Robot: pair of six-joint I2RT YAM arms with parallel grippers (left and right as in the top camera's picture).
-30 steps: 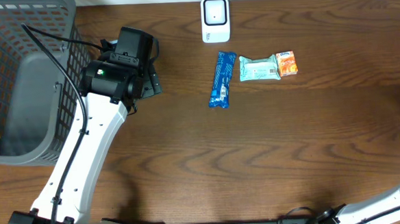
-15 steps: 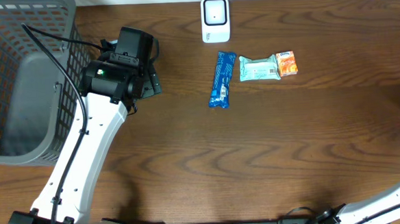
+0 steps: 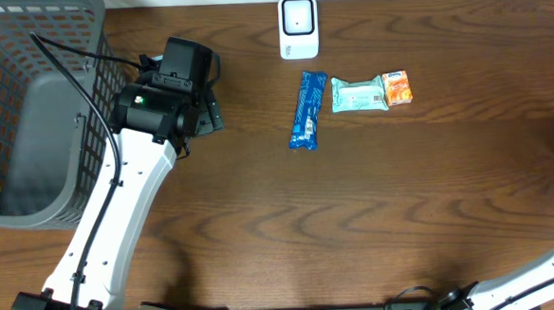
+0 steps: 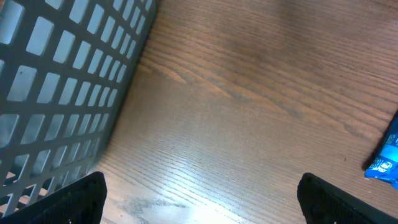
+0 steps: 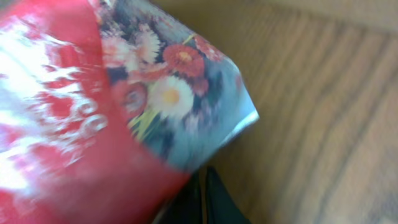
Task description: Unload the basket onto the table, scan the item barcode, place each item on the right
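A gray basket (image 3: pixel 28 111) stands at the left. Just beside it the left gripper (image 4: pixel 202 199) hangs over the bare tabletop (image 3: pixel 356 217), fingers spread wide. A white scanner (image 3: pixel 298 27) sits at the back edge, with a blue packet (image 3: pixel 308 110), a teal packet (image 3: pixel 358 95) and an orange packet (image 3: pixel 398 88) near it. At the far right edge the right gripper (image 5: pixel 204 196), pressed together, pinches a red flowered packet (image 5: pixel 93 112), well apart from the scanner.

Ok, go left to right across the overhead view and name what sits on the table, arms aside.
grey basket → blue wrapper → teal packet → orange packet. Left out: white scanner, which overlaps the blue wrapper.
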